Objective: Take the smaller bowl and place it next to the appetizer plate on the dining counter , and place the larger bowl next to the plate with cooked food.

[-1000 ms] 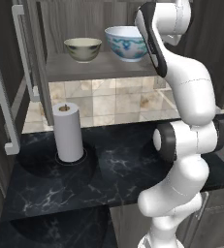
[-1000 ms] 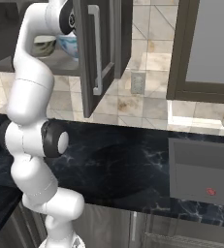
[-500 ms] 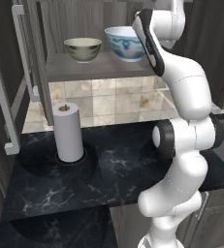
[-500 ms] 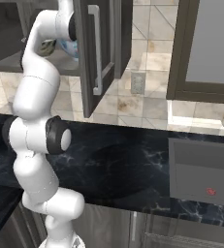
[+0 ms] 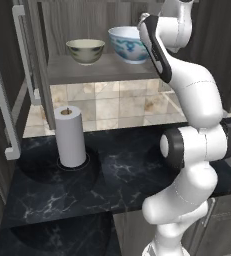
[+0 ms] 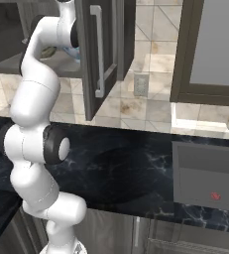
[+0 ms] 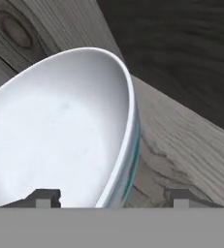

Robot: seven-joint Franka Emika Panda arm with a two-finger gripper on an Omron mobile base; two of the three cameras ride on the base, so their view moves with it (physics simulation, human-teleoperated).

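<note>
The larger bowl (image 5: 129,44) sits on the shelf (image 5: 102,70) beside the smaller bowl (image 5: 85,50). The gripper (image 7: 112,197) is spread apart, one fingertip (image 7: 44,197) inside the rim, one outside.

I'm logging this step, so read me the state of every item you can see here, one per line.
larger bowl: upright on the cabinet shelf, its rim between the gripper's fingertips.
smaller bowl: upright on the same shelf, untouched, apart from the larger bowl.
gripper: open, one fingertip inside the bowl's rim and one outside.
cabinet door: swung open.
paper towel roll: standing upright on the black worktop.
</note>
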